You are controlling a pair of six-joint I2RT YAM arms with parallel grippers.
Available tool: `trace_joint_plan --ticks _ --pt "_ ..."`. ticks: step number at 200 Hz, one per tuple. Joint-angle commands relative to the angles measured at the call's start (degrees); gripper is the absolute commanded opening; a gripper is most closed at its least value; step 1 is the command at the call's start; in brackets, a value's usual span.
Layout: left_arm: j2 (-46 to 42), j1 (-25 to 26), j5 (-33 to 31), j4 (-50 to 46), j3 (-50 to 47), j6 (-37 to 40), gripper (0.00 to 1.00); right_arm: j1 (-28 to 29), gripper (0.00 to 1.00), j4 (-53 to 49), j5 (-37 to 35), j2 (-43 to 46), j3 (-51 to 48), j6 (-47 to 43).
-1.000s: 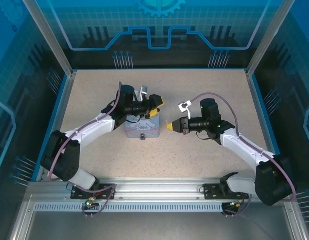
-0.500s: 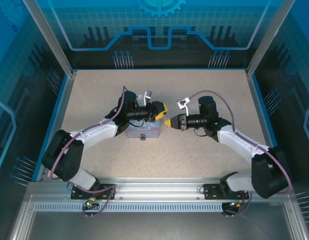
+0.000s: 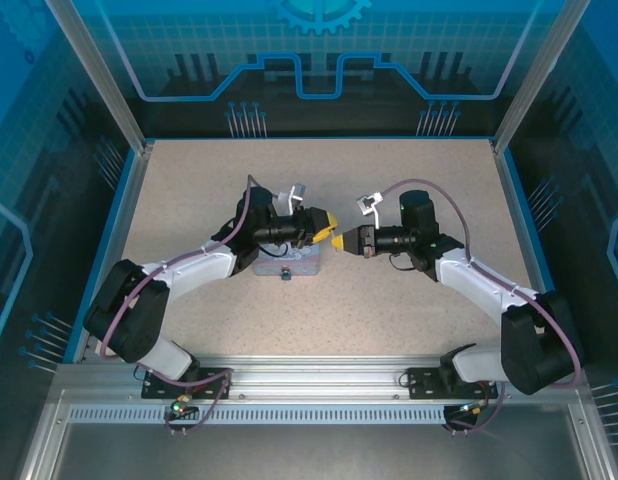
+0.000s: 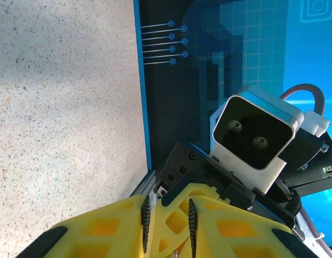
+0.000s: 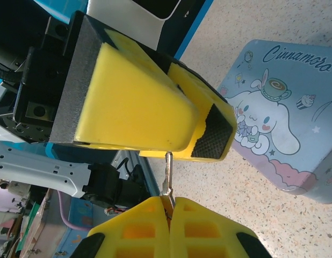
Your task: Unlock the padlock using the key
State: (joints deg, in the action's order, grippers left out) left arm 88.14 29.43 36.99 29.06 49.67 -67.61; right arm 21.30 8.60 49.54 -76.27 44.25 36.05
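**Key Pinched Upright in the Right Gripper, Padlock at the Tin's Edge**

Seen from overhead, the padlock [image 3: 285, 273] sat just below the centre of the frame. It was a tiny dark shape at the lower edge of the pastel tin [image 3: 289, 258] on the speckled table [image 3: 189, 180]. Just above and to the right of the tin, the left gripper [image 3: 328, 237] and the right gripper [image 3: 341, 241] faced each other nose to nose, their yellow tips all but touching.

At the bottom of the right wrist camera's frame, the right gripper's fingers were pressed together on the key [image 5: 167, 173]. It stood up from them as a thin grey sliver. Its upper end reached the gap between the left gripper's yellow fingers [image 5: 139, 102] in mid-frame, but whether they pinched it could not be told. The cartoon-printed tin lay beyond, at the right edge.

The left wrist camera showed the left gripper's jaws a narrow way apart. Their ribbed black pads [image 4: 146, 217] faced each other at the bottom edge, with the right gripper's yellow tip between them.
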Motion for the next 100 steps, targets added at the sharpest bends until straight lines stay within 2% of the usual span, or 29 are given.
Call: trace_joint_plan --ticks 1,58,100 --pt "-0.05 0.34 1.41 1.97 -0.26 -0.17 0.27 -0.73 0.0 0.72 -0.12 -0.75 0.79 0.4" --pt "0.19 0.75 1.68 2.03 -0.03 0.11 0.26 -0.73 0.0 1.46 -0.04 -1.29 0.84 0.77" --pt "0.84 1.06 2.03 2.14 0.43 0.28 0.13 -0.73 0.0 1.76 -0.02 -1.47 0.68 1.04"
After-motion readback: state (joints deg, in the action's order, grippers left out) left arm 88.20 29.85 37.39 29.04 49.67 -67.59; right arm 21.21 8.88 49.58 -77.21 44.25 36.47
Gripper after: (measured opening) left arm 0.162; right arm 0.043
